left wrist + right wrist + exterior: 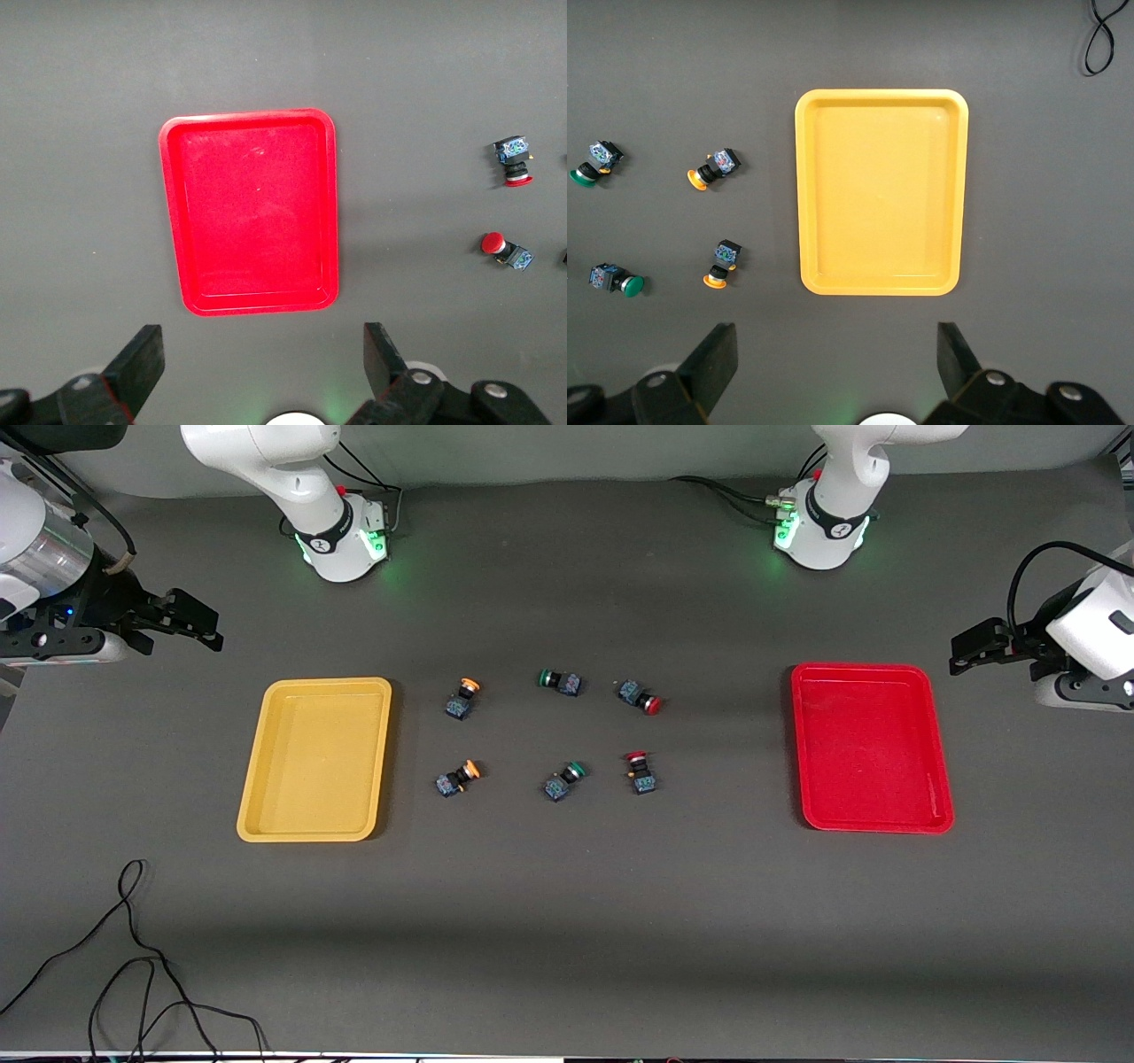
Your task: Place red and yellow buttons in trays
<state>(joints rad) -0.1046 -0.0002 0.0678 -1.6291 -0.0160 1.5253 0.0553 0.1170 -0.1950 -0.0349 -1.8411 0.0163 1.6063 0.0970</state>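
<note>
Two red-capped buttons [640, 696] [640, 772] lie on the dark table toward the red tray [873, 748]. Two orange-yellow-capped buttons [462, 698] [457, 778] lie toward the yellow tray [314, 759]. Both trays hold nothing. My left gripper [970, 651] hangs open at the left arm's end of the table, beside the red tray [252, 212], with the red buttons [515, 162] [505, 249] farther off. My right gripper [199, 624] hangs open at the right arm's end, beside the yellow tray [881, 190] and apart from the yellow buttons [714, 168] [723, 263]. Nothing is between either pair of fingers.
Two green-capped buttons [560, 682] [563, 779] lie between the red and yellow pairs, also seen in the right wrist view [594, 163] [616, 281]. A thin black cable [133, 957] loops on the table near the front camera at the right arm's end.
</note>
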